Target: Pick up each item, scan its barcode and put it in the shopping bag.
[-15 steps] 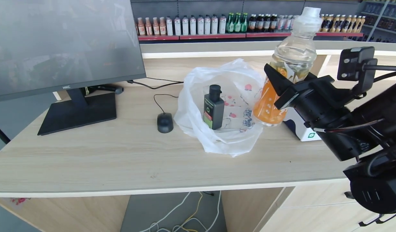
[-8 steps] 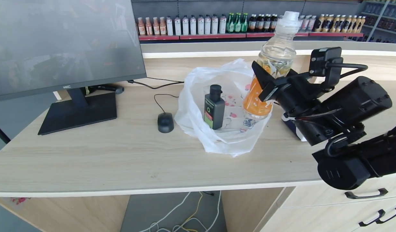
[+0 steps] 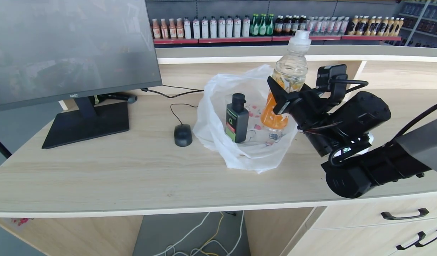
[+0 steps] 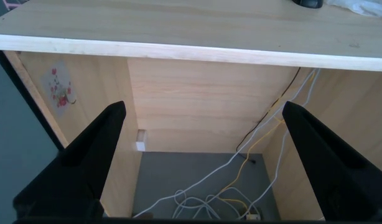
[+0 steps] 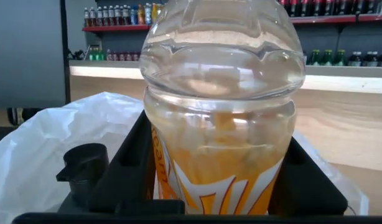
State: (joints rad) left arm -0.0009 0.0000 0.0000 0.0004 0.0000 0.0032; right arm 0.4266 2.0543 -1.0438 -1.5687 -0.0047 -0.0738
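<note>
My right gripper (image 3: pixel 283 101) is shut on a clear bottle of orange drink (image 3: pixel 284 83) with a white cap, holding it upright over the right side of the white shopping bag (image 3: pixel 218 131). In the right wrist view the orange drink bottle (image 5: pixel 223 124) sits between the black fingers (image 5: pixel 125 162). A dark green bottle (image 3: pixel 236 119) with a black cap stands inside the bag, and the same dark green bottle (image 5: pixel 85 168) appears beside the held one. My left gripper (image 4: pixel 203 155) hangs open higher than the counter edge, facing the cavity with cables.
A monitor (image 3: pixel 72 49) on its stand fills the left of the counter (image 3: pixel 97 170). A black mouse (image 3: pixel 183 135) lies just left of the bag, and a scanner (image 3: pixel 115 96) rests behind the monitor stand. A white box (image 3: pixel 366 142) is mostly hidden behind my right arm.
My right arm has carried the orange drink bottle leftward and lower, from beside the white box to over the bag's right side. The left gripper's earlier position is not shown.
</note>
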